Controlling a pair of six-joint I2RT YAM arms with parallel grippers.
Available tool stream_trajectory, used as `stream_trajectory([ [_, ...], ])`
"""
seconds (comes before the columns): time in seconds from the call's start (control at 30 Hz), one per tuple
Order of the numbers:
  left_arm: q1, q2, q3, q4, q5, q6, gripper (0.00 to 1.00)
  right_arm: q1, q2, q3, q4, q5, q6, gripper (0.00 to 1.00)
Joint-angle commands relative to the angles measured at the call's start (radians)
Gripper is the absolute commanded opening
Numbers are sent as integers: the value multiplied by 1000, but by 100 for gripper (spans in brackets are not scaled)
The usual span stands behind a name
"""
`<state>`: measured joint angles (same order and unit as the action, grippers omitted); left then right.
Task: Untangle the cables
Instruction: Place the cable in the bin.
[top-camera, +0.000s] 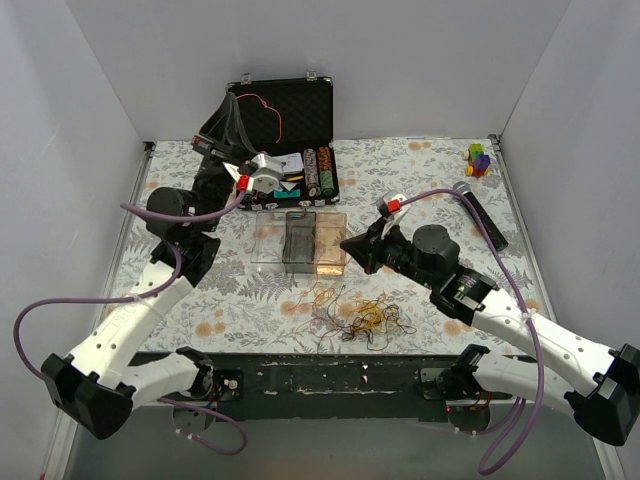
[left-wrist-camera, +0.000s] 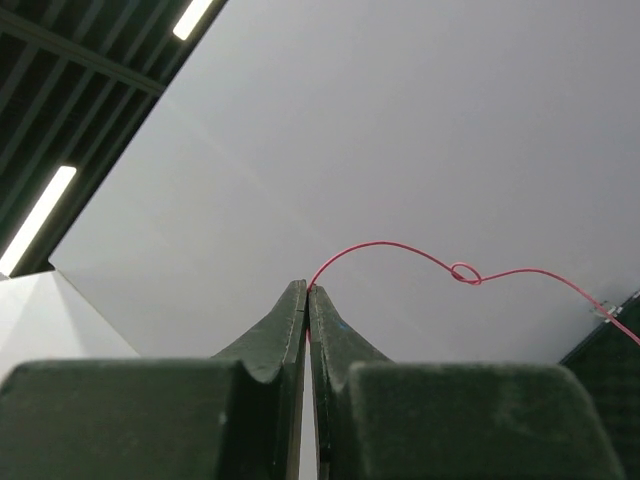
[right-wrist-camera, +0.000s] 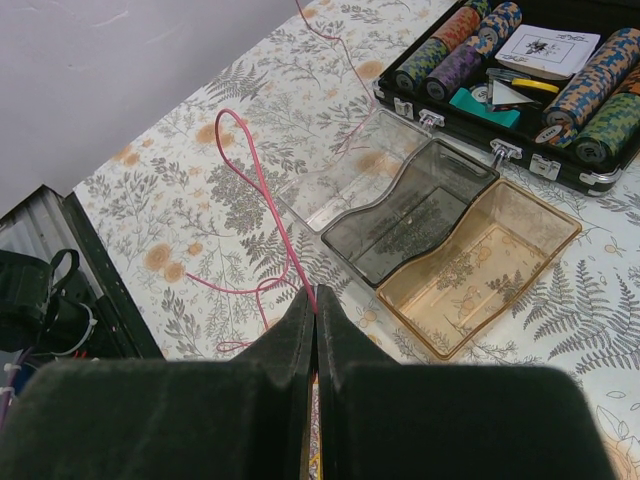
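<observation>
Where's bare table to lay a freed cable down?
Free: tablecloth between the black case and the toy blocks; also the strip left of the cable clump, on the near side of the trays. Crowded: centre, where trays, clump and right end effector bunch.

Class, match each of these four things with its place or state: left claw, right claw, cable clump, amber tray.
Column one:
1 left claw
2 right claw
3 cable clump
4 amber tray

Column two:
A lying loose on the table, near its front edge
B shut on a pink cable, pointing upward
C shut on a pink cable, pointing sideways
D next to the smoke-grey tray

Pairs: 1-B, 2-C, 3-A, 4-D
</observation>
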<state>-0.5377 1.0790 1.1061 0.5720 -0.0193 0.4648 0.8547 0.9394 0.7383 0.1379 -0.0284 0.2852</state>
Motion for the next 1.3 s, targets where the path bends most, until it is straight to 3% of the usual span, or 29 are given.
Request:
stream_trajectory([
  [0.0, 7, -2, 31, 88, 74, 74, 0, -2, -22, -4, 40, 4, 5, 1],
  [0.9, 10, 101, 173, 154, 188, 172, 0, -2, -50, -24, 26, 12, 14, 1],
  [1.27, 15, 52, 40, 124, 159, 167, 0, -2, -59, -30, 19, 19, 17, 1],
])
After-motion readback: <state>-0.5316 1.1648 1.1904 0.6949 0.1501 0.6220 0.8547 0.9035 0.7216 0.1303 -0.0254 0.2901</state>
